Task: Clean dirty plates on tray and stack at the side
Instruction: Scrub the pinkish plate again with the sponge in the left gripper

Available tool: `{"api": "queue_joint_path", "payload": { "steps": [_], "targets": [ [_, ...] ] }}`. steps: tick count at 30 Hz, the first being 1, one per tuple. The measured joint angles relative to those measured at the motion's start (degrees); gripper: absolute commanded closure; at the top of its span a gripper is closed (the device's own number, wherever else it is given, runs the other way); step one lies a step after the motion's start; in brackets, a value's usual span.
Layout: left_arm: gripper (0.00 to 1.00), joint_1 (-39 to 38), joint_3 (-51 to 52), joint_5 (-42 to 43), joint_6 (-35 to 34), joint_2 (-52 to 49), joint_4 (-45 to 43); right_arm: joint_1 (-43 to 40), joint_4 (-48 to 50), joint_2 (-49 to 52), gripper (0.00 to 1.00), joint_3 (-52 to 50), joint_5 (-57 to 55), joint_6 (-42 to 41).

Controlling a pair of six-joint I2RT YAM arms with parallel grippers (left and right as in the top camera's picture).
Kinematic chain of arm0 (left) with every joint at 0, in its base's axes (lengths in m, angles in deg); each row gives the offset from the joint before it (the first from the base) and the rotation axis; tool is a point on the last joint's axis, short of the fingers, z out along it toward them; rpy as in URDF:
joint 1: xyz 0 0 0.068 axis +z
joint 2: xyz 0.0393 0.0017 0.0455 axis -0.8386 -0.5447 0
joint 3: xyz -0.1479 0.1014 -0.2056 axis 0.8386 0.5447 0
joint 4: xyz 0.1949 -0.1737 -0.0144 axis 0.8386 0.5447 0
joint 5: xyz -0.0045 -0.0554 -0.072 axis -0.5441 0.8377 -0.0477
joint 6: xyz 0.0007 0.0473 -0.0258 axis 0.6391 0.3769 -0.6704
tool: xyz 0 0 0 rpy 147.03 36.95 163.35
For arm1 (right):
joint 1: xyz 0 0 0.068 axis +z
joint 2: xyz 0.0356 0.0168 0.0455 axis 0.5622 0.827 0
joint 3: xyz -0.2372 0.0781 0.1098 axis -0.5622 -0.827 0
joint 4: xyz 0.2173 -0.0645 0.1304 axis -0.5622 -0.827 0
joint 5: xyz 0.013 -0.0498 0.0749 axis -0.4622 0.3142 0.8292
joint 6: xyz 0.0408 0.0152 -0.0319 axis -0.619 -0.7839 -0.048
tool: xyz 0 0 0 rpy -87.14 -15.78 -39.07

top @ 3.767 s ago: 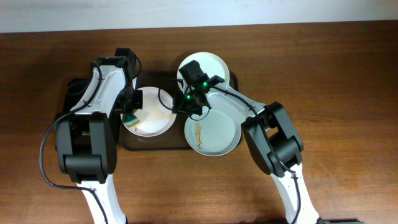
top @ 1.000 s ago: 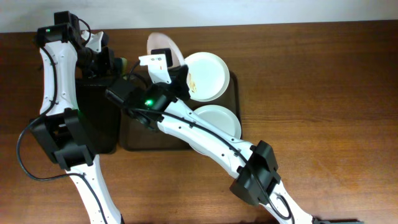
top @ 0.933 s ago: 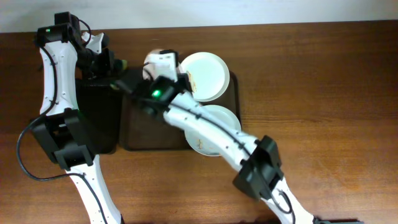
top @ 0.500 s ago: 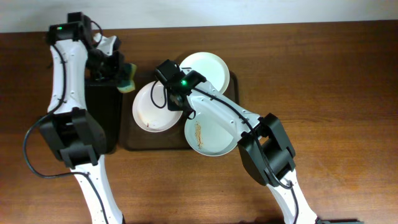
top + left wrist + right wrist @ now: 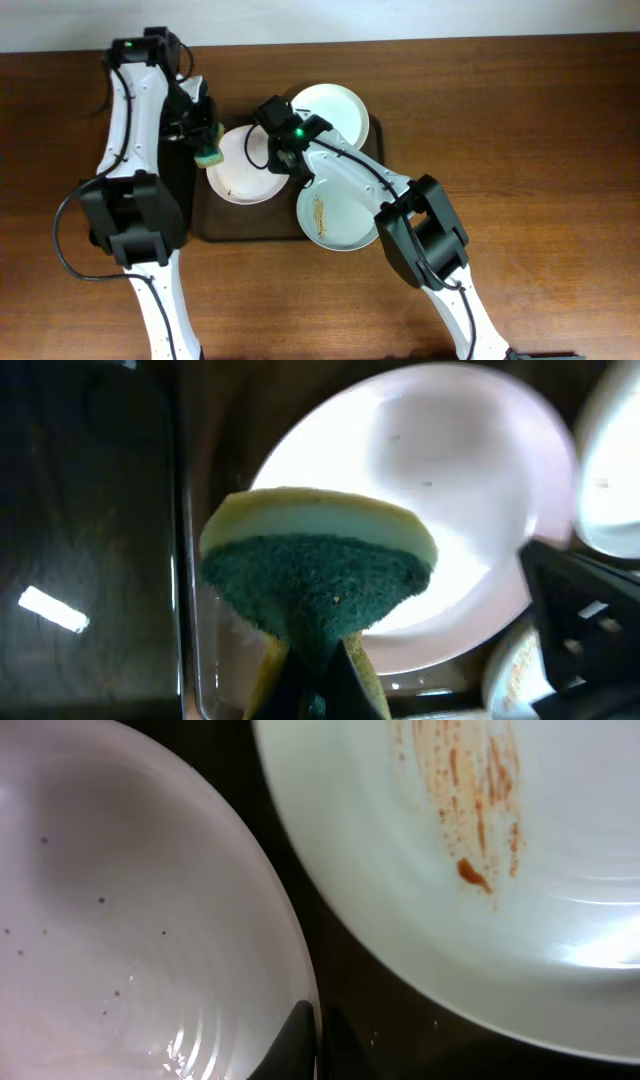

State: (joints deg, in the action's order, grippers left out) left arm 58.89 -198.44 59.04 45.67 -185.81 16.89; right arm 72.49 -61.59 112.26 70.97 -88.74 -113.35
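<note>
- Black tray: you have it at the far left, next to the brown tray; both sit on the wooden surface.
- Left tool: pinching a sponge from above, green scouring side facing the wrist camera, yellow layer behind it.
- The sponge hangs over the left rim of the left plate. You cannot tell from these views whether it touches the plate.
- Left plate: lies in the left part of the brown tray. A few small dark specks show on its inside in the right wrist view.
- Right tool: pressed together on the right rim of the left plate, 1 finger on each side of the rim. From overhead it sits between the 3 plates.
- Rear plate: in the tray's far right corner, just beside the right tool.
- Front plate: faintly bluish, at the tray's near right, carrying 1 thin orange-brown smear; its near edge overhangs the tray rim.
- Right wrist view: a smeared plate lies just beside the pinched rim; it is the rear plate.
</note>
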Motion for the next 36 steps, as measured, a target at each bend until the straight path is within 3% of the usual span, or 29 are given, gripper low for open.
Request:
{"api": "queue_joint_path", "payload": {
  "steps": [14,22,30,36],
  "targets": [
    [0.99,-9.0,18.9,-8.7,-19.4,0.0,-10.4,-0.8,0.4,1.1,0.96,0.0,2.7,-1.9],
    [0.99,-10.0,28.5,-12.4,-21.9,4.3,-21.8,-0.8,0.5,1.1,0.96,0.0,3.0,-2.1],
    [0.99,-10.9,29.1,-26.2,-22.1,4.3,-33.7,-0.9,1.2,1.1,0.96,-0.3,4.3,-3.4],
    [0.99,-10.9,24.3,-28.1,-20.0,2.0,-34.1,-1.1,1.3,1.1,0.96,-0.4,5.5,-3.4]
  ]
}}
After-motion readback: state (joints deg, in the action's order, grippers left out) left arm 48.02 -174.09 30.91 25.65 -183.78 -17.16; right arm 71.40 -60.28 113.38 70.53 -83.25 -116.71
